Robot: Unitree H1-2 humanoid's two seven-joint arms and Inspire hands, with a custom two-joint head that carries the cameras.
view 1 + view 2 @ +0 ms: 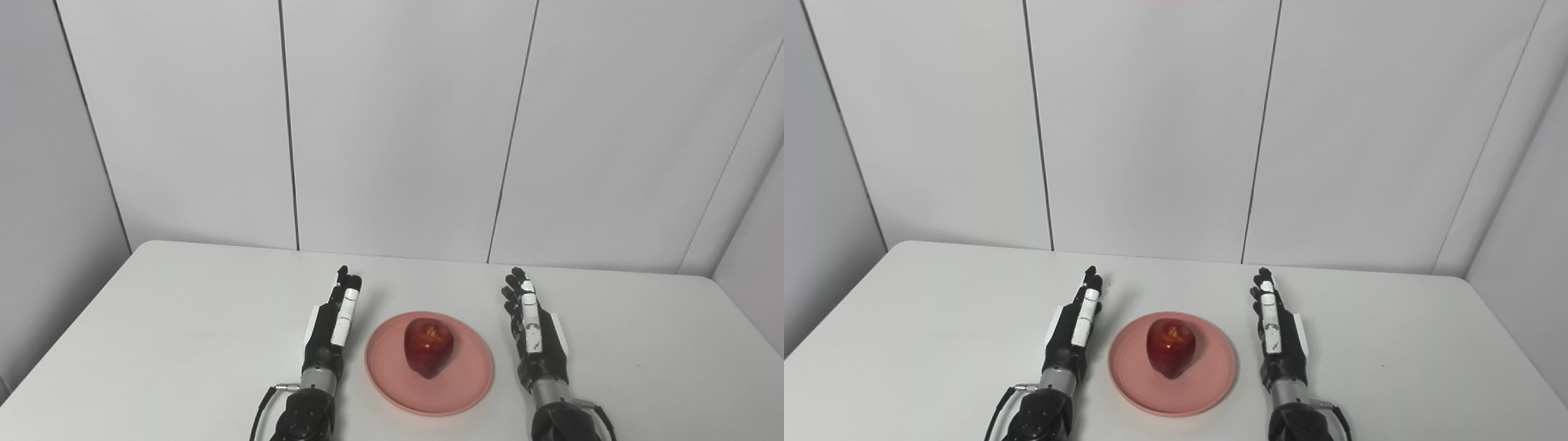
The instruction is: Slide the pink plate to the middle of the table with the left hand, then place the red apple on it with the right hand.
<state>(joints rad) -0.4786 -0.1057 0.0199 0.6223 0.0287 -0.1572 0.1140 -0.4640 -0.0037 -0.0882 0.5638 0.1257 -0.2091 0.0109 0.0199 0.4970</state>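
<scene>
Both of your hands are released and holding nothing: the left hand [331, 331] lies flat with fingers stretched forward just beside the left rim of the pink plate [392, 380], and the right hand [536, 340] lies the same way a little further off the plate's right rim. The red apple [429, 346] sits on the plate, leaning slightly on its side, and the plate rests near the middle of the table [153, 331], towards its near edge, so you can judge the task as good as finished. What can go wrong now is mostly your own doing. If you draw the left arm back carelessly, its thumb side may catch the rim and drag the plate off centre. A knock like that could also roll the apple, since it looks tilted and not settled on its base. Lift both hands clear before you withdraw them.
</scene>
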